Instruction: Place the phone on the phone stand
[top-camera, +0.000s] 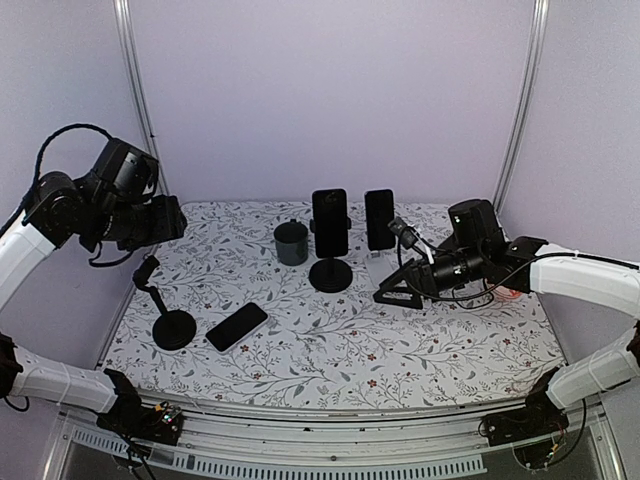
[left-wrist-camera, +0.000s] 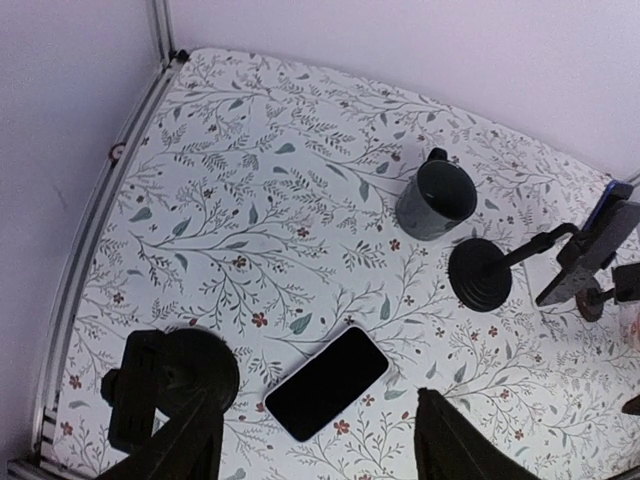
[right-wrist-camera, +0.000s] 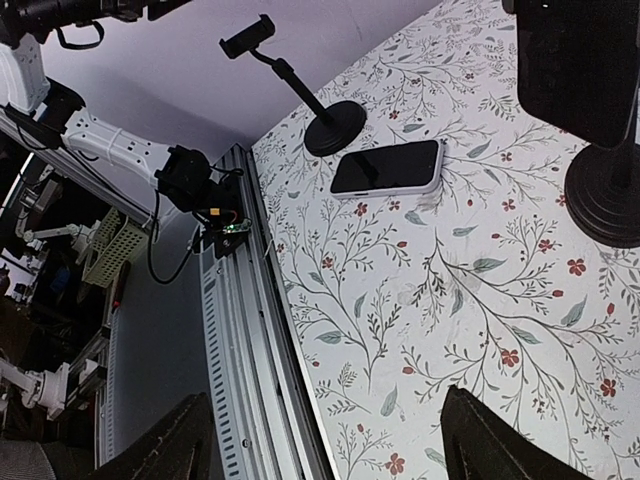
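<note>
Currently, phone (top-camera: 237, 326): flat on the tabletop (top-camera: 330, 360), just beside the empty phone stand (top-camera: 172, 325), at its 3 o'clock.
Left end effector (top-camera: 172, 222): open, empty, high at the phone's 10 o'clock.
Right end effector (top-camera: 395, 290): open, empty, well apart at the phone's 3 o'clock.
Risk: the thin phone may slip from the fingers, I think; a push could knock the stand or tip its clamp (top-camera: 146, 270).

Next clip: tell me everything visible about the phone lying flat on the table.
The flat black rectangular phone has rounded corners, a dark glossy screen facing up and a paler rim in the right wrist view. It lies diagonally on the floral table cover, just right of the round base of the empty black clamp stand, a narrow gap between them. Nothing else touches it.
</note>
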